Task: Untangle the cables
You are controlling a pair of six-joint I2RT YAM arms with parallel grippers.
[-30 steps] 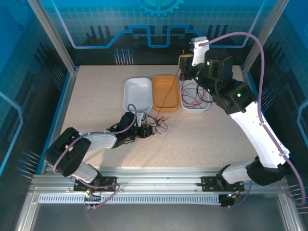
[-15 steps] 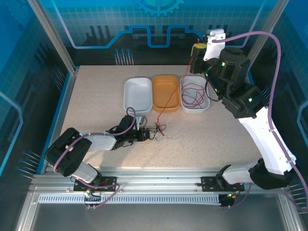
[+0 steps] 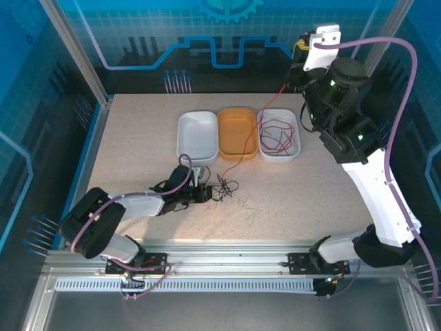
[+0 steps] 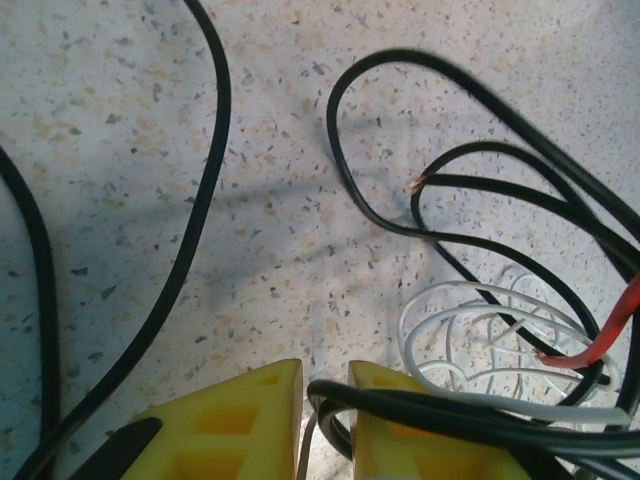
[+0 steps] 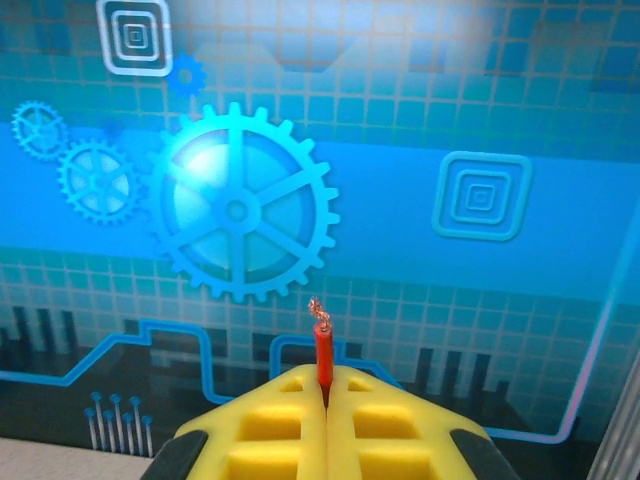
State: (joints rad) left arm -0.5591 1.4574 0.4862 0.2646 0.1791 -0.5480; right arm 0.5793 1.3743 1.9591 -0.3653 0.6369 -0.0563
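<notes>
Right fingers (image 5: 325, 425) are pressed flat together on the end of a red cable (image 5: 322, 350). Its frayed copper tip pokes up above the yellow pads, with the blue gear-patterned back wall (image 5: 240, 210) behind. The top view gives what that wrist camera cannot. My right fingers (image 3: 301, 47) hang high by the back wall. The red cable (image 3: 242, 146) runs slantwise down and to the left from them, across the right side of the orange tray (image 3: 238, 114), to a small tangle of cables (image 3: 224, 187) on the surface (image 3: 138, 138), just in front of my left fingers (image 3: 205, 194).

Close up, the left fingers (image 4: 290, 400) stand a narrow slit apart. A black cable and a pale one bend into it, but whether they are pinched I cannot tell. Black loops (image 4: 222, 120), thin whitish coils (image 4: 470, 292) and a red stub (image 4: 600, 335) overlap there. More red loops lie in the white tray (image 3: 297, 147) beside the orange one.
</notes>
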